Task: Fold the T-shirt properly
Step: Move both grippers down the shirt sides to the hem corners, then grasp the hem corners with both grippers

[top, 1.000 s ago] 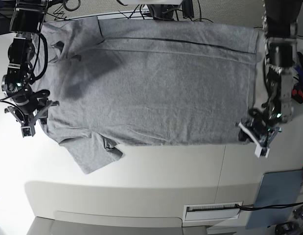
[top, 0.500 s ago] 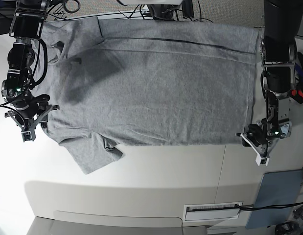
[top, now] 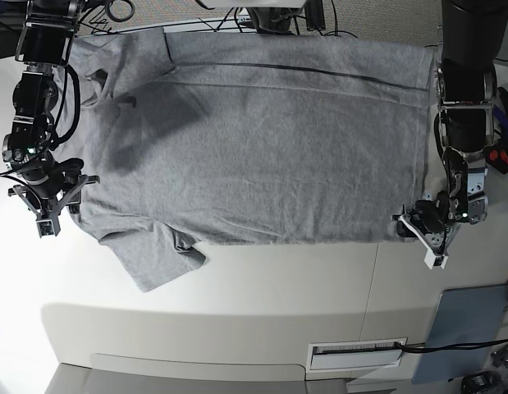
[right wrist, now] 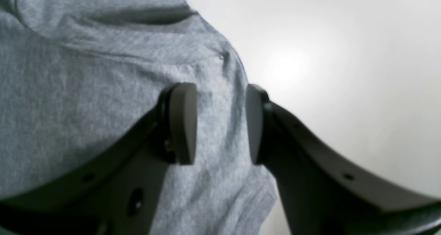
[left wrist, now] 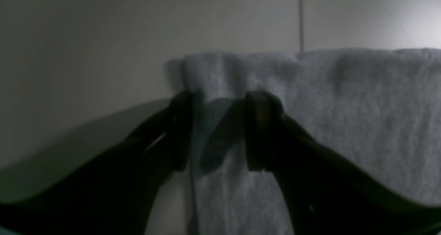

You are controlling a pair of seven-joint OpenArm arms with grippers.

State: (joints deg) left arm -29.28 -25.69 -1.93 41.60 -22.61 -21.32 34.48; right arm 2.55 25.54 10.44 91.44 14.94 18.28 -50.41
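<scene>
The T-shirt (top: 262,139) lies spread flat on the white table (top: 278,287), plain side up, collar end toward the right arm and hem toward the left arm, one sleeve rumpled at the near edge. Over the last second both arms have edged in toward the cloth: the left gripper (top: 426,230) has come down to sit right at the near hem corner, and the right gripper (top: 48,193) has shifted slightly along the shoulder edge — small adjustments, not a lift. In the left wrist view the fingers (left wrist: 181,131) stand apart with the corner of the hem between them; in the right wrist view the fingers (right wrist: 182,121) likewise straddle the fabric edge, parted and not pinching. My reading is that only the left arm is now lined up for a grasp — closing comes next, before any fold can start.
</scene>
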